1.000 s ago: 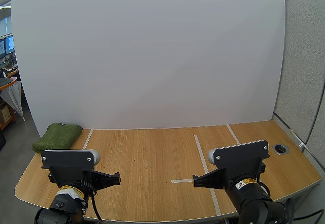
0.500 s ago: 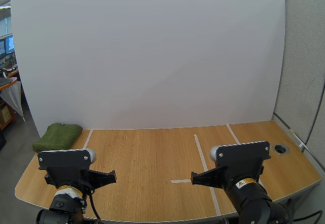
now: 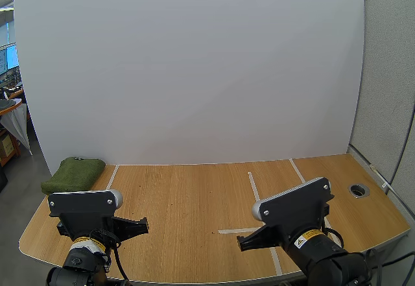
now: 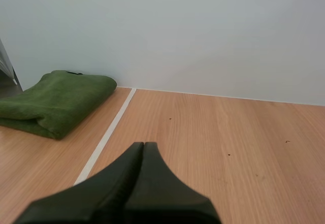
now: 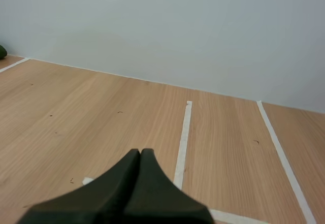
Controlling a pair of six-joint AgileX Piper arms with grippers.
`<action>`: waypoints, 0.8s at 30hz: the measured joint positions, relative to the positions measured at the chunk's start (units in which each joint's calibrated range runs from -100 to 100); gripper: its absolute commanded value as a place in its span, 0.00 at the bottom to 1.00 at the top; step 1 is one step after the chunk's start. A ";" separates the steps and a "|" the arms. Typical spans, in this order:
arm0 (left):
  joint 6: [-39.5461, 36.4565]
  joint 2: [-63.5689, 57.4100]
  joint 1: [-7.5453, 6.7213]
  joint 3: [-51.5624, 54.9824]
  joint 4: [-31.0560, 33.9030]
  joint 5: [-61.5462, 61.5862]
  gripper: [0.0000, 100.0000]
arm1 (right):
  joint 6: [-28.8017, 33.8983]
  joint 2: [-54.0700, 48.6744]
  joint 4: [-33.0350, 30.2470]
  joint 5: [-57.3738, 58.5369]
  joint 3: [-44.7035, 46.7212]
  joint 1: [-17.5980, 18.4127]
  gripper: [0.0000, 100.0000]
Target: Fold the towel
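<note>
A green towel [image 3: 73, 174] lies folded into a thick pad at the table's far left corner, against the white backboard; the left wrist view shows the towel [image 4: 53, 100] beyond a white tape line. My left gripper [image 3: 146, 222] hovers low near the front left, shut on nothing, its fingers one dark wedge [image 4: 142, 149]. My right gripper [image 3: 239, 242] is at the front right, also shut and empty [image 5: 140, 153], pointing over the tape lines. Both are clear of the towel.
White tape lines [image 3: 259, 203] mark the wooden table [image 3: 188, 195]. A round cable hole [image 3: 358, 189] sits at the far right. The white backboard [image 3: 194, 72] stands along the table's back edge.
My right arm has turned and dropped slightly, its gripper tip moving left and toward the front edge. The left arm drew back a little earlier and now holds still. The towel has not moved.
</note>
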 measured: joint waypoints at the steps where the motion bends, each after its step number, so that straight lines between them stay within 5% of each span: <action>1: 0.00 0.00 0.00 0.00 0.00 0.00 0.00 | 1.12 0.00 -0.67 0.00 0.00 0.11 0.00; 4: 0.00 0.00 0.00 0.00 0.00 0.00 0.00 | 3.22 0.00 -2.24 0.00 0.00 0.18 0.00; 11: 0.00 0.00 0.00 0.00 0.00 0.00 0.00 | 25.58 0.00 -24.06 3.03 0.00 -0.08 0.00; 14: 0.00 0.00 0.00 0.00 0.00 0.00 0.00 | 31.67 -0.02 -28.63 3.45 0.00 -1.02 0.00; 24: 0.00 0.00 0.00 0.00 0.00 0.00 0.00 | 31.66 -0.02 -30.60 4.33 0.00 -1.28 0.00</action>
